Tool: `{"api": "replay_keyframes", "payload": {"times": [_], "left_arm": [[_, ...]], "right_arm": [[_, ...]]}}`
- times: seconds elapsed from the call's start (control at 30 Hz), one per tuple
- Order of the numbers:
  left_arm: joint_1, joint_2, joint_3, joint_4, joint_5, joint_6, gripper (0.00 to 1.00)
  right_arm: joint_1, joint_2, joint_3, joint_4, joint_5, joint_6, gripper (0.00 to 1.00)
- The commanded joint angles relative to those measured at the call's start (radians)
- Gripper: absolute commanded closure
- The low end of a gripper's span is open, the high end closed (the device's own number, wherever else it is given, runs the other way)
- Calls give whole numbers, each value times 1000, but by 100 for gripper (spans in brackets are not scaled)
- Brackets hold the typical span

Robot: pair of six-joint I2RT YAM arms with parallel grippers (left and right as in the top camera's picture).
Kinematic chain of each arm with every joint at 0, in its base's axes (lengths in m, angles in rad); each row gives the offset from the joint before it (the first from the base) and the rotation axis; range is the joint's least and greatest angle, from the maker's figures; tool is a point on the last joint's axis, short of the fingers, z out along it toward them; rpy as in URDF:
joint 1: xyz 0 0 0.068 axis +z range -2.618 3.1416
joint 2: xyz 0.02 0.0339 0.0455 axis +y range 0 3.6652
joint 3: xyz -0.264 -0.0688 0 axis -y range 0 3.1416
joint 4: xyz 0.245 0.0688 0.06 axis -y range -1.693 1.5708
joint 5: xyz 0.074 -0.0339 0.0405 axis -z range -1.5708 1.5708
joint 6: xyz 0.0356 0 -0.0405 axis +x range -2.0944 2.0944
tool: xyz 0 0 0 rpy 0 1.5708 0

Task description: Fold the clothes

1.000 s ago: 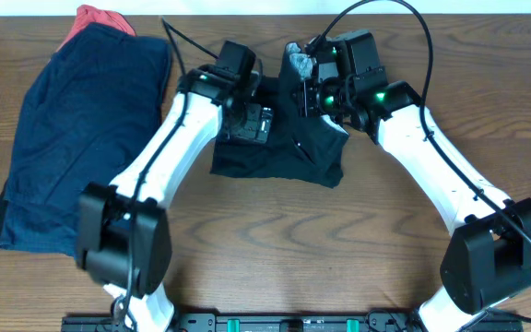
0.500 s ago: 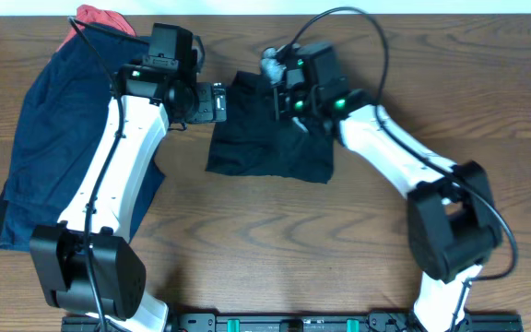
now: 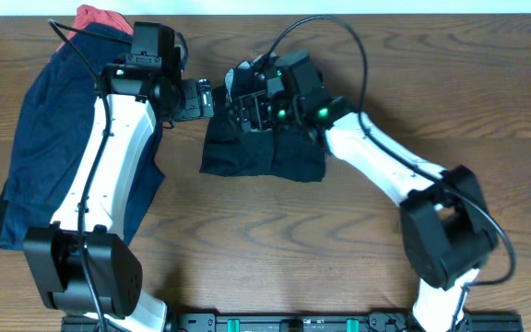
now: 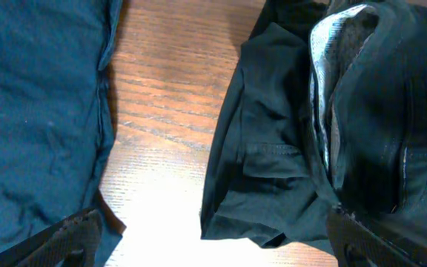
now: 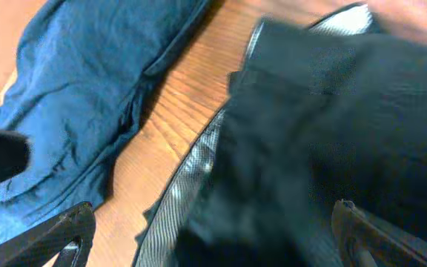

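Observation:
The black shorts (image 3: pixel 275 155) lie bunched at the table's middle, their white-lined waistband (image 4: pixel 323 89) turned up at the far left edge. My right gripper (image 3: pixel 240 103) hovers over that edge; in the right wrist view its jaws (image 5: pixel 217 237) stand wide open, with blurred black fabric (image 5: pixel 332 119) beneath and between them. My left gripper (image 3: pixel 203 99) is open just left of the shorts, over the bare strip of wood, and holds nothing (image 4: pixel 221 245). The navy-blue shorts (image 3: pixel 53 138) lie at far left, with a red item (image 3: pixel 100 18) behind them.
The left arm lies across the right edge of the navy shorts (image 4: pixel 35 111). A narrow strip of bare wood (image 4: pixel 161 111) separates the two garments. The right arm (image 3: pixel 385 171) stretches over the table's right half.
The right gripper carried the black shorts' upper edge leftward, then opened. The left arm swung left, off the black shorts, toward the navy pair. The black shorts shifted left.

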Motion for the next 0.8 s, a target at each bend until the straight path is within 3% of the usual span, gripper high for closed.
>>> {"api": "replay_keyframes", "payload": {"times": [0.0,0.17,0.27,0.3,0.33,0.43,0.77], "left_arm": [[2,-5,7,7,-4,-9,2],[2,-5,7,16,-5,19,2],[8,-5,7,27,-15,35,2],[14,-5,7,31,-25,32,2],[21,-5,7,31,-31,32,2],[50,-5,7,33,-31,28,2],[124,-5,7,31,-31,28,2]], "right_arm": [[-52,-109,14,-51,-1,-27,1],[-77,-108,14,-152,1,-30,4],[-59,-90,14,-222,0,-29,43],[-50,-82,14,-248,0,-28,73],[-43,-74,14,-263,0,-21,89],[-18,-49,14,-279,-1,-7,99],[147,141,14,-209,-53,31,99]]}}
